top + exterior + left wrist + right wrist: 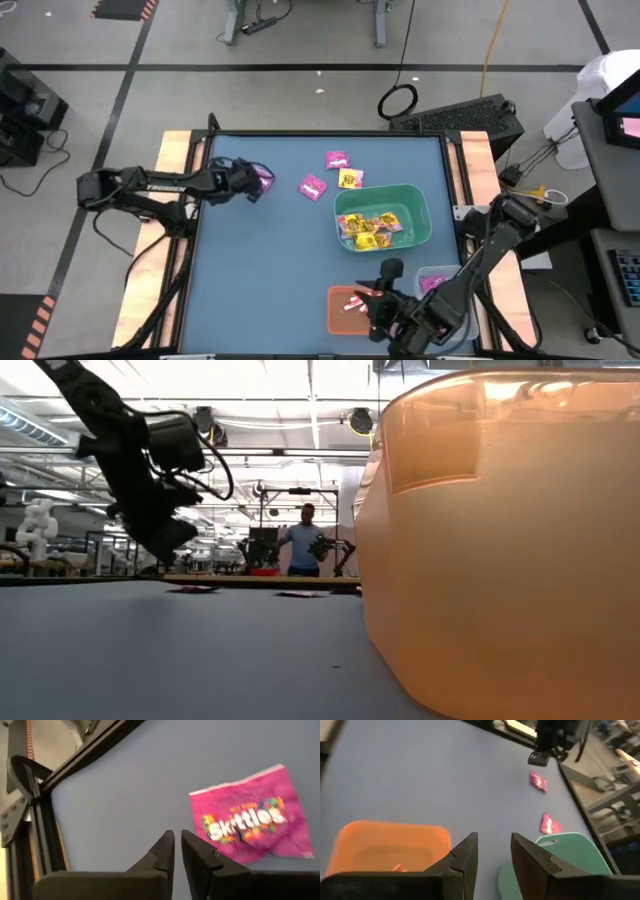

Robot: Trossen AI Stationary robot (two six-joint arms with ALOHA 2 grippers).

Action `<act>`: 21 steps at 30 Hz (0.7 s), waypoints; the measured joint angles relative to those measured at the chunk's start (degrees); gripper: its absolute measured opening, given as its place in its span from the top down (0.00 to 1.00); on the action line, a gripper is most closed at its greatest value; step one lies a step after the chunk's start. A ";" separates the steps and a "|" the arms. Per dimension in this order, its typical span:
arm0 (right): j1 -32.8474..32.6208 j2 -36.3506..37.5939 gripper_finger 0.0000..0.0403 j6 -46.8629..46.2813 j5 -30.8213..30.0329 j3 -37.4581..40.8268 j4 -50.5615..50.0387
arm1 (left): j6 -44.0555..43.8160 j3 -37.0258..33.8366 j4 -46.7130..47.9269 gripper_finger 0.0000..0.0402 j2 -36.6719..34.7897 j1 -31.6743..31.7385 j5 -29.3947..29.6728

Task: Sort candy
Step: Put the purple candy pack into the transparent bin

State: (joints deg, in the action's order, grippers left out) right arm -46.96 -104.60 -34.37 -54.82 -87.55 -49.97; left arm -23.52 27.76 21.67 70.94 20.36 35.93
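High view first: at the far left of the table [230,300] we find the left gripper [262,180] poised over a magenta packet [264,177] near the table's left edge. Its wrist view shows the jaws nearly together with a thin gap and nothing between them, the packet [252,822] lying flat on the blue mat just beside the fingertips [167,842]. Moving right, two more magenta packets [313,185] and one yellow packet [350,179] lie loose on the mat, just outside the green bin [420,222], which already holds a heap of yellow packets. Below it the orange bin [340,310] holds a few pink-white sticks, and a clear bin [432,282] at the right holds magenta pieces. The right gripper [385,300] hangs above the orange bin, jaws parted and empty in its wrist view [495,850]. We judge these packets light, thin and crinkly, with slick wrappers that slide on the mat, so they should flex rather than break. We would take the near packet across its puffed middle or pinch a crimped edge, pressing down lightly so that it does not skate away.
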 joint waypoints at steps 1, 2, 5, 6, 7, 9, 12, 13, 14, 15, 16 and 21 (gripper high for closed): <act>0.59 -0.52 0.73 0.35 -0.61 0.00 0.95 | 0.02 -0.04 -0.81 0.88 0.61 0.82 -0.15; 1.36 -0.81 0.73 1.26 -0.68 0.00 2.12 | 0.02 -0.06 -1.49 0.87 1.11 1.66 -0.66; 3.44 -1.52 0.73 4.67 0.26 0.00 6.01 | 0.30 -0.10 -4.82 0.84 3.06 3.47 -2.93; 4.17 -1.58 0.73 6.09 0.90 0.00 7.61 | 0.27 -0.10 -5.50 0.84 3.74 3.99 -3.59; 4.76 -1.59 0.73 7.38 1.59 0.00 9.10 | 0.27 -0.10 -6.41 0.83 4.63 4.42 -4.57; 5.98 -1.59 0.73 10.31 2.73 0.00 12.28 | 0.29 -0.10 -7.84 0.83 6.42 5.32 -7.10; 7.25 -1.59 0.73 14.99 4.17 0.00 16.93 | 1.60 -0.08 -10.13 0.82 8.59 5.77 -10.39; 7.57 -1.59 0.73 16.56 4.39 0.00 18.45 | 1.86 -0.08 -10.18 0.82 9.06 5.72 -11.42; 7.93 -1.59 0.73 17.87 4.58 0.00 19.64 | 2.32 -0.10 -10.25 0.82 9.50 5.58 -12.36; 8.30 -1.59 0.73 18.92 5.08 0.00 20.51 | 3.21 -0.10 -10.76 0.82 9.91 5.30 -12.99; 8.79 -1.59 0.73 19.93 5.61 0.00 21.38 | 3.97 -0.08 -11.14 0.82 10.14 4.98 -13.68; 10.86 -1.58 0.73 21.14 8.52 0.00 23.05 | 5.82 0.06 -10.34 0.82 9.86 2.58 -17.75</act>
State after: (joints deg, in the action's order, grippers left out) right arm -36.10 -106.19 -13.23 -46.30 -87.55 -26.92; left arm -17.70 27.82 11.33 80.80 22.94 18.18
